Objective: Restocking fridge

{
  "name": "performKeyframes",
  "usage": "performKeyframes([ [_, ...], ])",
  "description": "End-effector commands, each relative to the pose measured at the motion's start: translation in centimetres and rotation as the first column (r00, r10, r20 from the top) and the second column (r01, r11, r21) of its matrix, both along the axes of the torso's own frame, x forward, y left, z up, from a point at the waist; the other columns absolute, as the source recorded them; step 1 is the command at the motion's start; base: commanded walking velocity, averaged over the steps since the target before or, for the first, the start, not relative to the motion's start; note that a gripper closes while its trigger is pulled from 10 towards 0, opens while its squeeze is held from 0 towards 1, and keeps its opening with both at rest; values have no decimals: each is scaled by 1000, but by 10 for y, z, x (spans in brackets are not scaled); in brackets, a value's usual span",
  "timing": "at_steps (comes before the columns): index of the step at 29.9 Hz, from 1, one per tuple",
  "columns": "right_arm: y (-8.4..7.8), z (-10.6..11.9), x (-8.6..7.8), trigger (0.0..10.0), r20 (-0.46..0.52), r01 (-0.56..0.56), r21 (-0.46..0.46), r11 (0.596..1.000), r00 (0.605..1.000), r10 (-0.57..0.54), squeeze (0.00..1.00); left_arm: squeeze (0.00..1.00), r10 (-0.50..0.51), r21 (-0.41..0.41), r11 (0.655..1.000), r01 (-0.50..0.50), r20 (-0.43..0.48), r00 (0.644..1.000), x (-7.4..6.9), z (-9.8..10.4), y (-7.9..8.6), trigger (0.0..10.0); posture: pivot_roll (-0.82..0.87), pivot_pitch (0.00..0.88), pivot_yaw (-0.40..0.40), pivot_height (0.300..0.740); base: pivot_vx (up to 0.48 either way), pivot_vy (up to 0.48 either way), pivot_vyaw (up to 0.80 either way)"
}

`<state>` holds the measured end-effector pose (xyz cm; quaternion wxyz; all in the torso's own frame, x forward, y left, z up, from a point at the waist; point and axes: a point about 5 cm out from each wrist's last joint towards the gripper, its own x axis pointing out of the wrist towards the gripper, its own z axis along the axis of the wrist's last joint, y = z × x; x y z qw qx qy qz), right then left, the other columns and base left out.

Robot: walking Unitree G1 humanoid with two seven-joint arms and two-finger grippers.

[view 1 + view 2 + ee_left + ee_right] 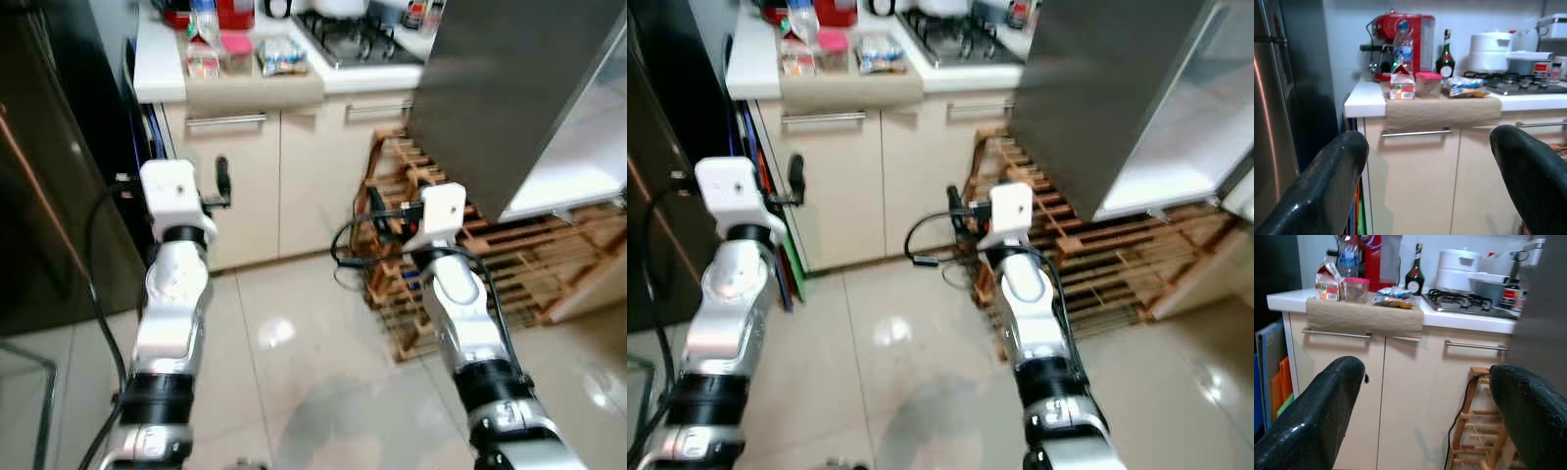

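The fridge door (509,88) is cut off by the frame's edge; the small carton's (1402,84) label is unreadable.

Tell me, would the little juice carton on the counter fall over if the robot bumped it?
Probably yes: the carton stands upright, tall and narrow, so a bump could tip it. It sits on a paper sheet hanging over the counter edge, so it may slide. Cardboard likely dents if squeezed hard.
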<state>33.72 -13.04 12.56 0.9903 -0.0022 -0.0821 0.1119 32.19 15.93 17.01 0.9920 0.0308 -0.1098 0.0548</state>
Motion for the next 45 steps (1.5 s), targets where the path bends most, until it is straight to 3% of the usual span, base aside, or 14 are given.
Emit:
performKeyframes([
  [1, 5, 1, 1, 10000, 2, 3, -3, 1000, 1000, -3, 0, 0, -12, 21, 1000, 12, 22, 1000, 2, 6, 1, 10000, -26, 0, -35, 740, 472, 0, 0],
  [22, 4, 0, 2, 10000, -12, 11, 2, 1000, 1000, -11, 0, 0, -8, -17, 1000, 8, -5, 1000, 6, 3, -2, 10000, -32, 0, -35, 740, 480, 0, 0],
  [24, 1, -2, 2, 10000, -31, 28, 25, 999, 999, -28, 0, 0, 2, -18, 1000, -2, -48, 999, 8, -2, 0, 10000, -34, 0, -32, 740, 405, 0, 0],
  [25, -4, -6, 3, 10000, -85, 72, 121, 990, 995, -62, 0, 0, 42, 10, 999, -41, -97, 994, 7, -9, 5, 10000, -35, 0, -31, 740, 0, 0, 0],
  [27, -16, -18, 6, 10000, -217, 197, 222, 955, 965, -149, 0, 0, 113, -6, 993, -117, -187, 976, -1, -27, 23, 10000, -37, 0, -28, 740, 0, 0, 0],
  [29, -24, -27, 5, 10000, -282, 265, 210, 941, 938, -201, 0, 0, 153, -33, 986, -166, -255, 955, -11, -43, 37, 10000, -37, 0, -30, 740, 0, 0, 0],
  [33, -26, -28, 6, 10000, -239, 210, -4, 978, 949, -205, 0, 0, 246, -3, 965, -263, -344, 906, -44, -71, 62, 10000, -12, 0, -81, 740, 0, 0, 0],
  [35, -21, -24, 9, 10000, -221, 122, -26, 992, 967, -125, 0, 0, 243, -27, 964, -264, -310, 919, -50, -69, 60, 10000, 3, 0, -114, 740, 0, -126, 0],
  [38, -16, -20, 10, 10000, -201, 61, -42, 997, 977, -69, 0, 0, 238, -12, 968, -252, -290, 927, -45, -64, 53, 10000, 8, 0, -126, 740, 0, -384, 400],
  [40, -11, -17, 14, 10000, -204, 31, -50, 998, 978, -41, 0, 0, 222, -11, 973, -231, -243, 944, -31, -51, 40, 10000, 12, 0, -136, 740, 122, -424, 531],
  [45, -10, -11, 17, 10000, -177, 46, -15, 999, 983, -48, 0, 0, 175, 7, 984, -177, -202, 964, -16, -39, 29, 10000, 2, 0, -120, 740, 246, -409, 530],
])
